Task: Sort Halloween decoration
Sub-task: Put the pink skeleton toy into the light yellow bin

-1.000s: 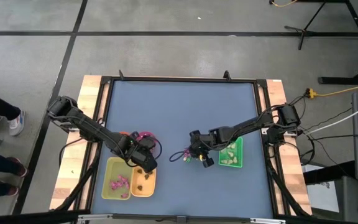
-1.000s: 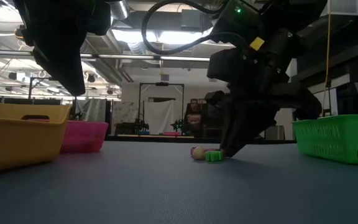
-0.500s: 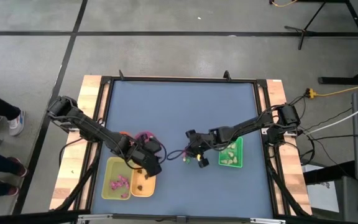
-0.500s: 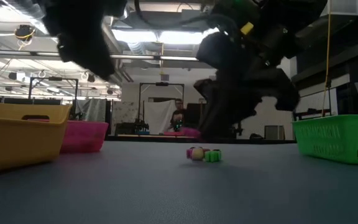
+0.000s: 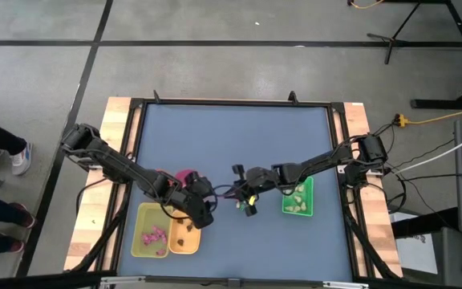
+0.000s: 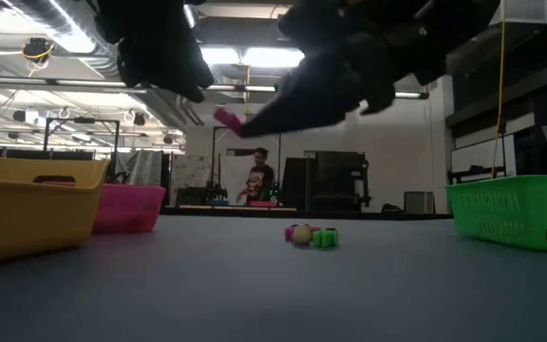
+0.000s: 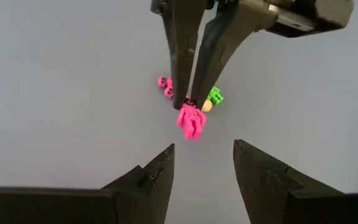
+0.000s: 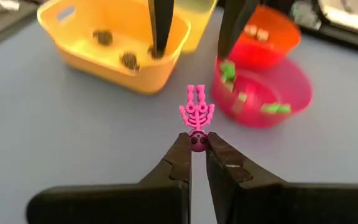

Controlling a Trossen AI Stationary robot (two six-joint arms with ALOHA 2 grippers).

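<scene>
Right gripper, clamped on a magenta plastic skeleton trinket, should approach the half-open, empty left gripper slowly and level.

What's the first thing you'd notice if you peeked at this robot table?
A tiny pink skeleton, pinched by its skull in the right claw and dangling above the blue table. Just ahead, the left claw waits open. Beyond it sit a yellow tray of dark trinkets and a pink bowl of green ones.
</scene>
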